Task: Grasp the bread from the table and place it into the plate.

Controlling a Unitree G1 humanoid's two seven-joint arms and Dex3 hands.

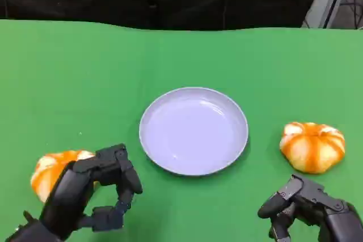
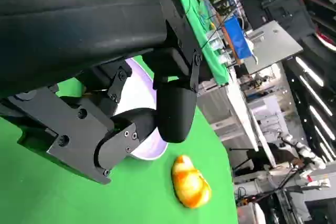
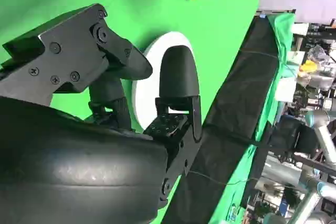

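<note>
While the plate lies bare between two bread rolls, the left hand hovers over the left bread — fingers curled nearly closed, holding nothing, seemingly poised to grasp. The right hand waits loosely open near the right bread.

Left bread partly hidden behind left hand; contact unclear. Right hand cut off by head view's lower edge. Plate mostly blocked by fingers in right wrist view.
</note>
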